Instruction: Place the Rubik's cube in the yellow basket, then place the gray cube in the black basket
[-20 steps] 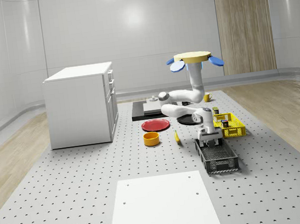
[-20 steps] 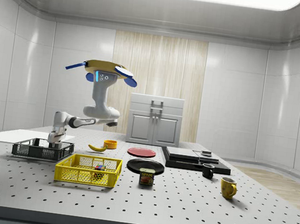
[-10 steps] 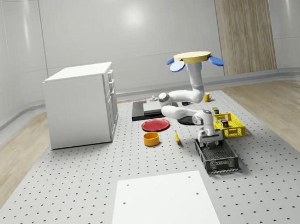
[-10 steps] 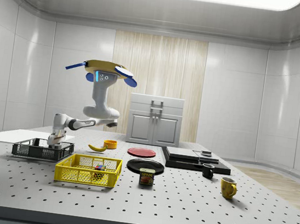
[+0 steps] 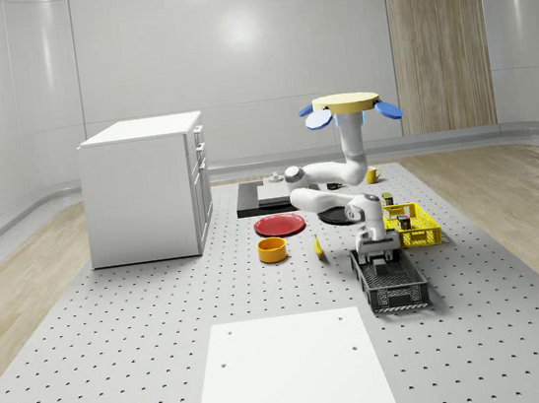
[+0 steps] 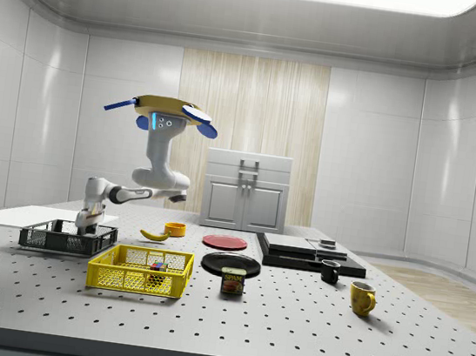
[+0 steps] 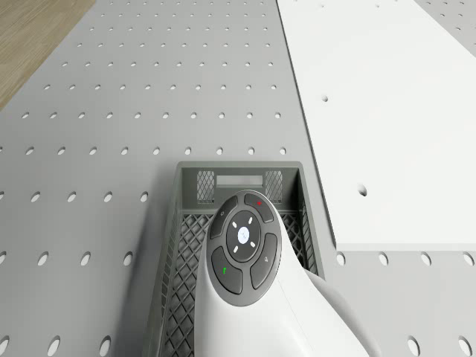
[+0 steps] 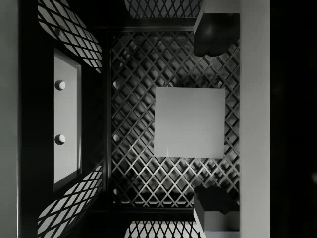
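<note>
The gray cube (image 8: pixel 189 122) lies flat on the mesh floor of the black basket (image 8: pixel 148 163). My gripper (image 8: pixel 215 121) hangs open just above it, one fingertip (image 8: pixel 215 34) on each side and neither touching the cube. In the whole-scene view the gripper (image 5: pixel 381 254) reaches down into the far end of the black basket (image 5: pixel 395 289). The yellow basket (image 5: pixel 417 227) stands right behind it and holds the Rubik's cube (image 6: pixel 156 266). The drone (image 5: pixel 348 107) hovers over the far middle of the table, its arm stretched forward and down. In the drone view the wrist (image 7: pixel 244 249) covers the basket (image 7: pixel 192 182).
A banana (image 5: pixel 318 246), an orange bowl (image 5: pixel 272 250) and a red plate (image 5: pixel 281 225) lie to the whole-scene view's left of the baskets. A white cabinet (image 5: pixel 147 188) stands farther left. A white slab (image 5: pixel 292 372) lies in front. A can (image 6: pixel 233 281) and two mugs (image 6: pixel 362 297) stand beyond the yellow basket.
The wrist shifted slightly over the black basket and back. The drone, the baskets and the other objects have not moved.
</note>
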Tool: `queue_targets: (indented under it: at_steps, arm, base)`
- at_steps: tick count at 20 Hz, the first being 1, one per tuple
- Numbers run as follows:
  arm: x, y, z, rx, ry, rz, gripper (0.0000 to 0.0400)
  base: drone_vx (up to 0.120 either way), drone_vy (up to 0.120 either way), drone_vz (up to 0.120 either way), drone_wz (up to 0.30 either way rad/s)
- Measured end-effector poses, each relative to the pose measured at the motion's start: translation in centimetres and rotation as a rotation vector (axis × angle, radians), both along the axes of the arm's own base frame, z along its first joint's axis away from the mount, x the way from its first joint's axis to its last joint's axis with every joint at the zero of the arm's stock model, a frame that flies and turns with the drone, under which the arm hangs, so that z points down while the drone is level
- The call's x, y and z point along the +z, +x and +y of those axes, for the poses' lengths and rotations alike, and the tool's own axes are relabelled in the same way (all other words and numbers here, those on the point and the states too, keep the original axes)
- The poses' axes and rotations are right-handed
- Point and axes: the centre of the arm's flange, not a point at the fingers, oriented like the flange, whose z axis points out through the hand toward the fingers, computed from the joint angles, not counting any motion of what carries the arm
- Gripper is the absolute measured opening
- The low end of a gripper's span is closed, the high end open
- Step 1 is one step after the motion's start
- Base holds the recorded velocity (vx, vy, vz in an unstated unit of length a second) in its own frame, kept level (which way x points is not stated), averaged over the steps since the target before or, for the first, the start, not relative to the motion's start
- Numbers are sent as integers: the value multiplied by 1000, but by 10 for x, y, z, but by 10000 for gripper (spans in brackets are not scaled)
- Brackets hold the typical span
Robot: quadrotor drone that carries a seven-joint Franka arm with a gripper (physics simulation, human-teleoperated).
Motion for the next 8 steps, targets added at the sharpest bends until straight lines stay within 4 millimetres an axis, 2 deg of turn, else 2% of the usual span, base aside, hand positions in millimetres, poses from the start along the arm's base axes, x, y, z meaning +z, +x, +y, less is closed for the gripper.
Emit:
queue_targets:
  at_steps: [8]
  arm:
    - [-10, 0, 0, 0, 0, 0, 398]
  base:
    - [0, 0, 0, 0]
